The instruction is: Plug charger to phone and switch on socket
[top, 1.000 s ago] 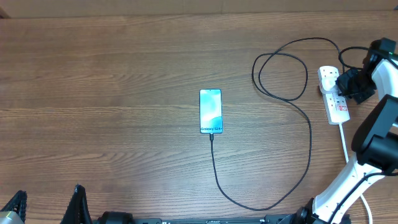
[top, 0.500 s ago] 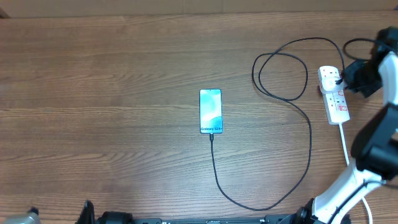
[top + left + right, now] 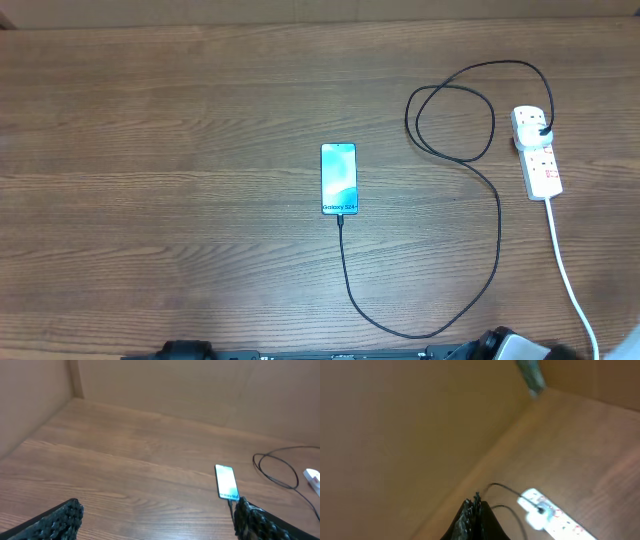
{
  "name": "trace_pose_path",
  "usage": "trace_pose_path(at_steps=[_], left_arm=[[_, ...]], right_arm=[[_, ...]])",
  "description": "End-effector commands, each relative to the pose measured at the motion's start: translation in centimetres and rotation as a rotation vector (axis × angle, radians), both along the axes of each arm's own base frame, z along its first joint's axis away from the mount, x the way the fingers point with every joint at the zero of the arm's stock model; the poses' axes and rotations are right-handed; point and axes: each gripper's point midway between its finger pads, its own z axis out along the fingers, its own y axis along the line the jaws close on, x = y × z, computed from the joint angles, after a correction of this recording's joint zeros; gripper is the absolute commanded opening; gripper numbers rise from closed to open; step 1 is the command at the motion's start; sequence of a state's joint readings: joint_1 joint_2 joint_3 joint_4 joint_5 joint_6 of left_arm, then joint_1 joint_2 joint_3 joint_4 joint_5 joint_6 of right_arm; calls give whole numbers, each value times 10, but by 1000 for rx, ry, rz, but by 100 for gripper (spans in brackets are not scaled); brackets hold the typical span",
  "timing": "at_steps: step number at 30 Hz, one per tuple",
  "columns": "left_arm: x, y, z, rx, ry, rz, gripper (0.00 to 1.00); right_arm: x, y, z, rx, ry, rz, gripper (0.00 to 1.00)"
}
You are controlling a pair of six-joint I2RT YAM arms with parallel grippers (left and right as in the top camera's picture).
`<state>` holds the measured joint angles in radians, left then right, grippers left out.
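Note:
The phone (image 3: 338, 179) lies flat mid-table, its blue-teal screen up. The charger's black cable (image 3: 497, 225) runs from the phone's near end, loops right and back, and its plug sits in the white socket strip (image 3: 537, 151) at the far right. Neither gripper shows in the overhead view. In the left wrist view my left gripper (image 3: 157, 517) is open and empty, well short of the phone (image 3: 226, 481). In the right wrist view my right gripper (image 3: 476, 510) is shut with nothing in it, raised away from the socket (image 3: 547, 512).
Brown cardboard walls stand along the table's far edge (image 3: 200, 390) and beside the socket (image 3: 395, 435). The socket's thick white cord (image 3: 568, 270) runs toward the near right edge.
My right arm was over the socket a second ago; it has drawn back and left the overhead view. The left gripper's fingers have also left the bottom edge of that view.

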<state>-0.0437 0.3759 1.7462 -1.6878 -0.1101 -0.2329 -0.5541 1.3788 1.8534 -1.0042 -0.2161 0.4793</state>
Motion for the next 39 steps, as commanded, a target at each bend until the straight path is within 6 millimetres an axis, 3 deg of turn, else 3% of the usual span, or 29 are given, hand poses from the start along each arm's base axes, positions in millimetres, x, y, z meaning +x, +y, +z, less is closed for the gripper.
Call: trace_pose_path(at_steps=[1, 6, 8, 14, 23, 31, 39], left_arm=[[-16, 2, -2, -5, -55, 37, 100], [-37, 2, -6, -6, -131, 62, 100], [-49, 1, -9, -6, -176, 81, 100], [-73, -4, -16, 0, -266, 131, 100], [-99, -8, -27, 5, -369, 156, 100], [-100, -9, -27, 6, -372, 161, 100], [-100, -9, -27, 7, -371, 162, 100]], right_arm=[[-4, 19, 18, 3, -61, 77, 4], [0, 45, 38, 16, -147, 211, 4], [5, 58, 55, 29, -221, 293, 4], [9, 74, 90, -14, -356, 403, 4], [-7, 97, 101, -22, -381, 468, 4], [-24, 177, 112, -89, -417, 701, 4], [-56, 216, 126, -148, -461, 752, 4]])
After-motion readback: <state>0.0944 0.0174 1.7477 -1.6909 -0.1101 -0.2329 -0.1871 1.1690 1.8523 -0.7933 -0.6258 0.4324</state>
